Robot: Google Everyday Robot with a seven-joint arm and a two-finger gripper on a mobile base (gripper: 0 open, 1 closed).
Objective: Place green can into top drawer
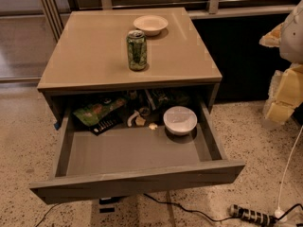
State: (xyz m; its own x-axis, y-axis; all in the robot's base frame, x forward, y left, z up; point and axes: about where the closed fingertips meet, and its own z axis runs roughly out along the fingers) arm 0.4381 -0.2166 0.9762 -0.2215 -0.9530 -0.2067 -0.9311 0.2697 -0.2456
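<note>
Green can (137, 50) is standing upright on the surface (90, 56), near a white bowl (150, 24), not yet grasped. Top drawer (137, 178) is sitting open below, so I am judging that both picking and placing remain. My end effector (289, 32) is hanging at the right edge, well apart from the can; it is open.

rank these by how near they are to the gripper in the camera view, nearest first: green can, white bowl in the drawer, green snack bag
The gripper is at the right edge.
1. white bowl, right side of the top drawer
2. green can, upright mid cabinet top
3. green snack bag, back left of the drawer
</note>
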